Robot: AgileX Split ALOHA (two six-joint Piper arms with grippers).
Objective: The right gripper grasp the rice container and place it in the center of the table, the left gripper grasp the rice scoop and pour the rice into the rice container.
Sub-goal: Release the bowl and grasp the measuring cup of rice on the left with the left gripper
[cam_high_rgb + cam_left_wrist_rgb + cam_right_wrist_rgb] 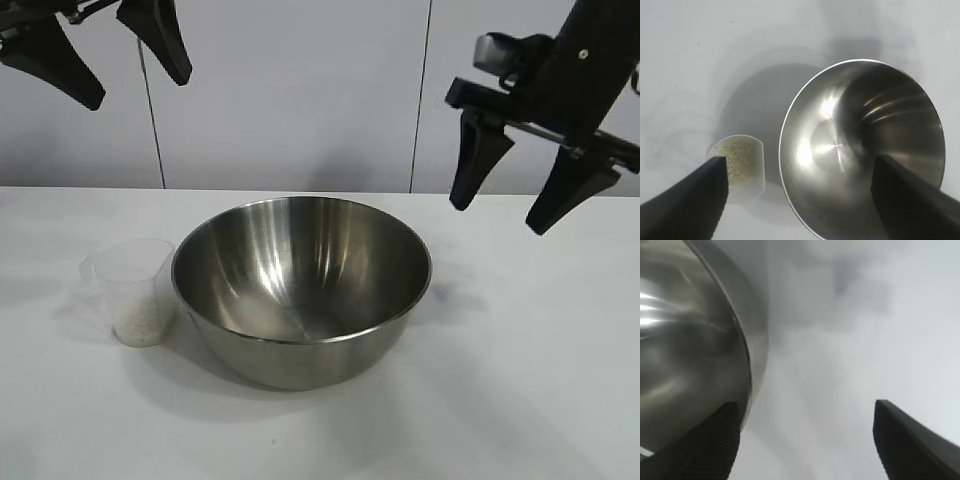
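While both arms hang high, the left claw point(100, 62) and right claw point(520, 195) spread apart, the empty bowl point(301, 288) sits mid-table point(520, 380), close to the cup point(135, 290) of rice point(142, 322).

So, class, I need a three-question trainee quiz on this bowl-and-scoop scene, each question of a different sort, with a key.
1. True or false: the bowl already holds rice.
2. The scoop stands: A) inside the bowl, B) on the table beside the bowl, on the left arm's side, C) in the left claw.
3. Fill in: the right claw hangs ____ above the table, holding nothing.

Key: 1 false, the rice is in the scoop; 2 B; 3 open.
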